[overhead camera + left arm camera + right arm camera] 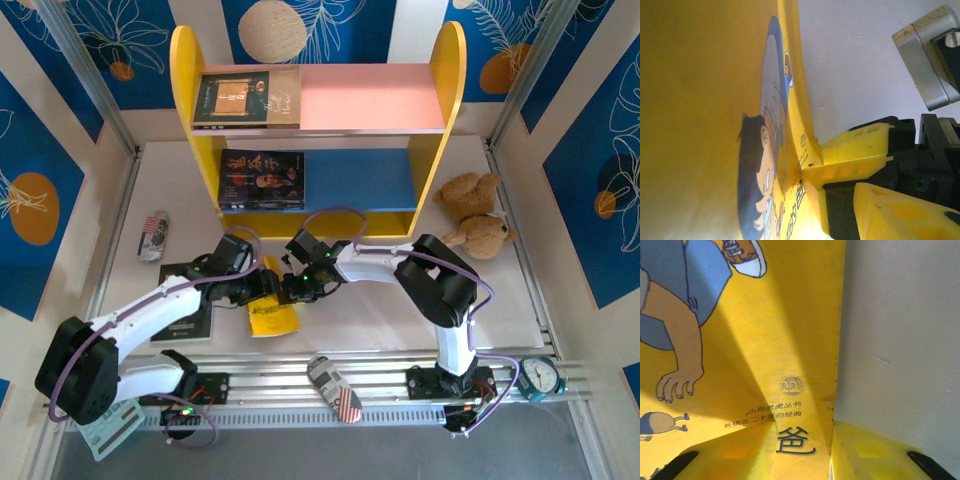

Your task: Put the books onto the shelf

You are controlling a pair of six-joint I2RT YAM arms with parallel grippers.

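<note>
From above, the yellow book sits on the table just in front of the shelf, on the near side of its blue lower board, and both arms meet over the book's middle. In the left wrist view the cover is close up, and yellow fingers of the right jaws stand open at its edge. I cannot tell how wide the left jaws stand. In the right wrist view the book's corner runs down between the right jaws, which stand open around it.
</note>
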